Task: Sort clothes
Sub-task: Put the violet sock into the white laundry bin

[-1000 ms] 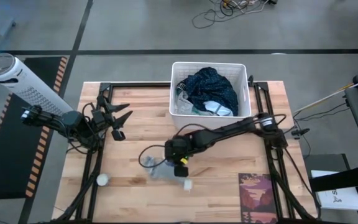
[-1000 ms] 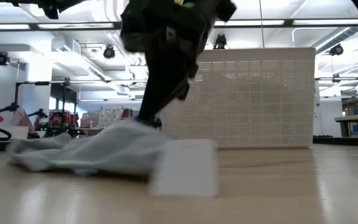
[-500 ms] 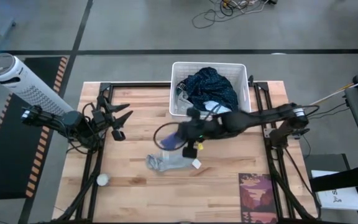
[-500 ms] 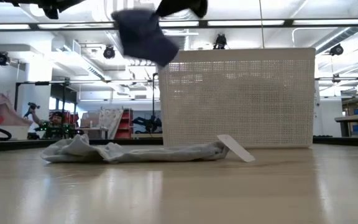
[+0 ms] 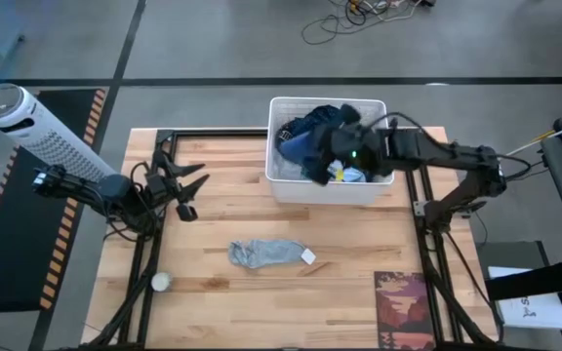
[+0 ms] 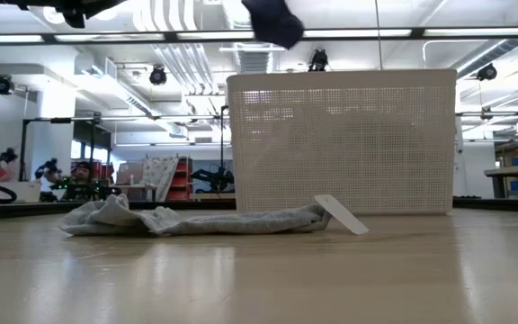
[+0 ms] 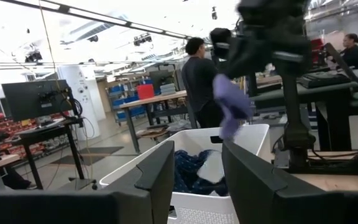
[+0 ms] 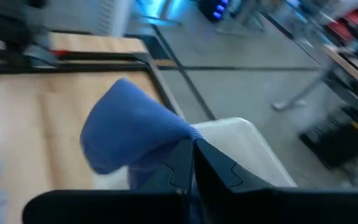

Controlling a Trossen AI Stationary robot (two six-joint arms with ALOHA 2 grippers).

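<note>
My right gripper (image 5: 317, 148) is shut on a small blue cloth (image 5: 299, 146) above the left part of the white basket (image 5: 328, 191). The cloth also shows in the low view (image 6: 272, 20) and the left wrist view (image 7: 232, 106). A dark blue dotted garment (image 5: 328, 125) lies in the basket. A grey garment (image 5: 264, 253) with a white tag (image 5: 307, 256) lies flat on the table's middle (image 6: 187, 219). My left gripper (image 5: 191, 191) is open and empty at the table's left. My right gripper pinches a bunched part of the blue cloth (image 8: 166, 146) between its two shut fingers (image 8: 180, 167). The cloth is lifted clear and hangs slack below the gripper (image 7: 229, 121), over the basket.
A dark red patterned mat (image 5: 405, 307) lies at the table's near right. A small white round thing (image 5: 162, 282) lies at the near left. A white perforated cylinder (image 5: 37, 132) stands beyond the left edge. A person (image 7: 197, 81) stands in the room behind.
My right gripper has risen from the grey garment with the blue cloth and gone toward the table's far edge and right, over the basket. The grey garment has stayed on the table and now lies spread out flat.
</note>
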